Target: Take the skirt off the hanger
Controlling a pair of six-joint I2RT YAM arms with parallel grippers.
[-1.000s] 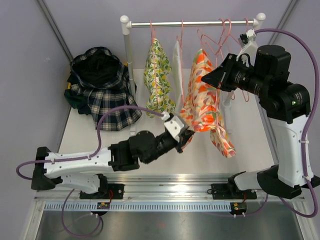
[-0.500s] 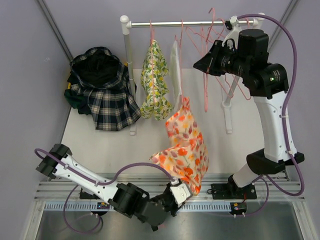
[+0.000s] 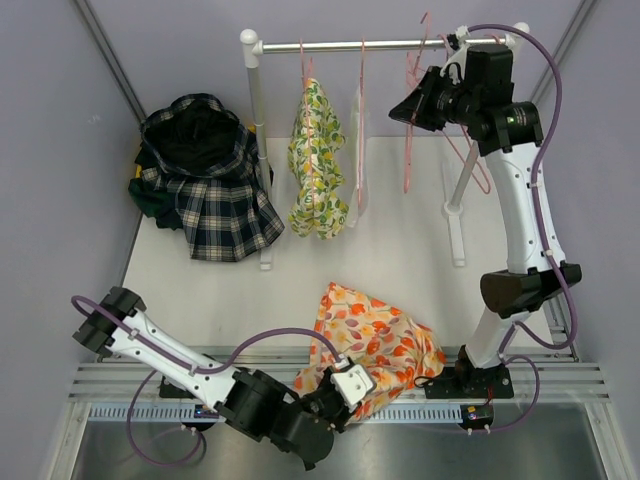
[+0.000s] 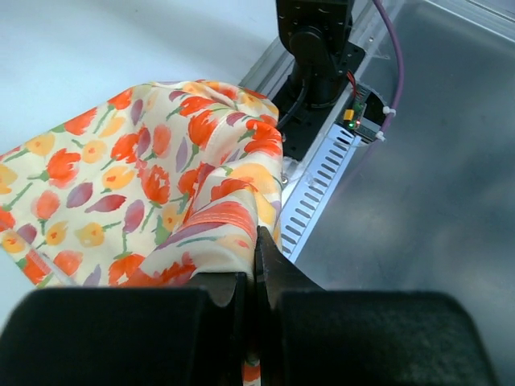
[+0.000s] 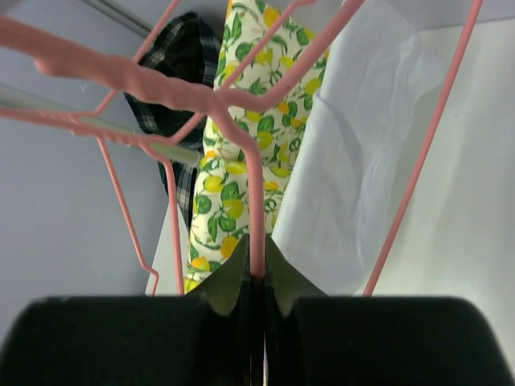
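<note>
Two wrist views are losing their lower part to the black gripper bodies, and in the left one the orange floral skirt (image 4: 137, 169) is running off the left edge. From above, the left gripper (image 3: 352, 384) is sitting over the cloth and pinching it, so its tips are not showing there. At the right end of the rail (image 3: 330, 46), pink wires are crossing one another, and whether the pink hanger (image 5: 256, 201) is hooking over the rail is hard to tell.

Half a second ago the skirt was stretching from below the rail down to the left gripper. It is now lying off the hanger, heaped at the near edge of the tabletop (image 3: 400, 250) and spilling toward the arm bases. The right gripper (image 3: 408, 110) has drawn closer to the rail.

In the left wrist view the left fingers (image 4: 272, 277) are pressing together on a fold of the skirt's edge. The right fingers (image 5: 282, 277) are clamping the hanger's upright wire, with a lemon-print garment (image 5: 217, 185) and a white garment (image 5: 354, 177) hanging behind it.
</note>
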